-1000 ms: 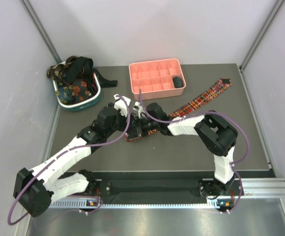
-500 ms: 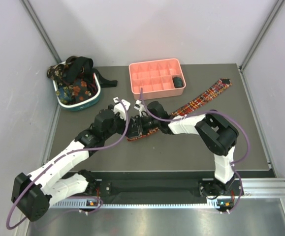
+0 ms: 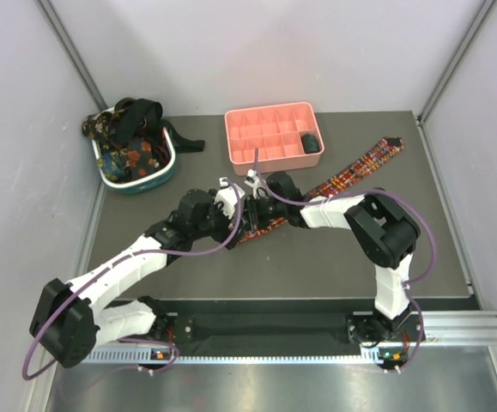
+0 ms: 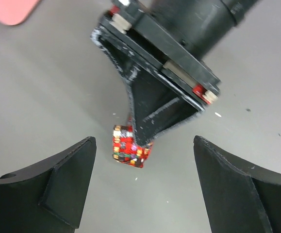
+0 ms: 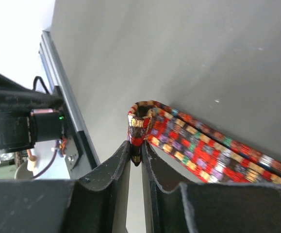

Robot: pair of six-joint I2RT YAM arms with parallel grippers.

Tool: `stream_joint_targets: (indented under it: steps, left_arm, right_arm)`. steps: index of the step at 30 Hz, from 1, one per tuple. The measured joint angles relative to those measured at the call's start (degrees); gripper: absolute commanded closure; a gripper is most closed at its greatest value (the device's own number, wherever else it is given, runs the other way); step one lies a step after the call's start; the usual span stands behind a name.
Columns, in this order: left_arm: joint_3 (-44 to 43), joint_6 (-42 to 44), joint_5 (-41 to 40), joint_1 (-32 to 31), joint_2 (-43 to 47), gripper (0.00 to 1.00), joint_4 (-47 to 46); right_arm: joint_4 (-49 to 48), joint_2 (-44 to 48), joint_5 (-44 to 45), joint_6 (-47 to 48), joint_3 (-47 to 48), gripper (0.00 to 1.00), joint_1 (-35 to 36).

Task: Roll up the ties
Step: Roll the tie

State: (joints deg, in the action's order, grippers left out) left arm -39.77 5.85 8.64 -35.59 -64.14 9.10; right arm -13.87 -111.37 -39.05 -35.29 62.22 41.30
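Observation:
The plaid tie (image 3: 351,172) lies diagonally on the dark table, from the far right toward the middle. My right gripper (image 3: 253,220) is shut on its near end. In the right wrist view the fingers (image 5: 116,165) pinch the tie end (image 5: 141,127), which is curled back on itself, and the rest of the tie (image 5: 213,153) trails away. My left gripper (image 3: 236,204) is open just beside the right one. In its wrist view (image 4: 142,182) the jaws stand wide and empty around the tie end (image 4: 128,148), without touching it. Other dark and floral ties (image 3: 128,129) fill the basket.
The teal-and-white basket (image 3: 136,182) stands at the back left. The pink compartment tray (image 3: 265,137) stands at the back centre, with a dark rolled item (image 3: 310,143) in one compartment. The two wrists are close together at mid-table.
My left gripper has moved down and slightly right, still beside the right gripper. The right gripper has shifted slightly up and right with the tie end, still shut on it.

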Motion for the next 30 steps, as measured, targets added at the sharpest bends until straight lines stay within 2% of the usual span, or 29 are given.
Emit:
stream_joint_targets:
  steps: [8,15,30]
  left_arm:
    - [-4.0,3.7,5.3,0.0,-7.6,0.16,3.7]
    - [-6.9,5.3,4.8,0.0,-15.9,0.19,8.1]
    - [-6.9,11.1,4.6,0.2,-19.4,0.23,8.5]
  right_arm:
    - [1.6,-0.1,0.4,2.1,-2.0,0.83,-0.7]
    - [1.4,-0.3,0.7,2.5,-3.4,0.83,-0.8]
    - [-1.5,-1.7,0.4,2.1,-5.2,0.83,-2.1]
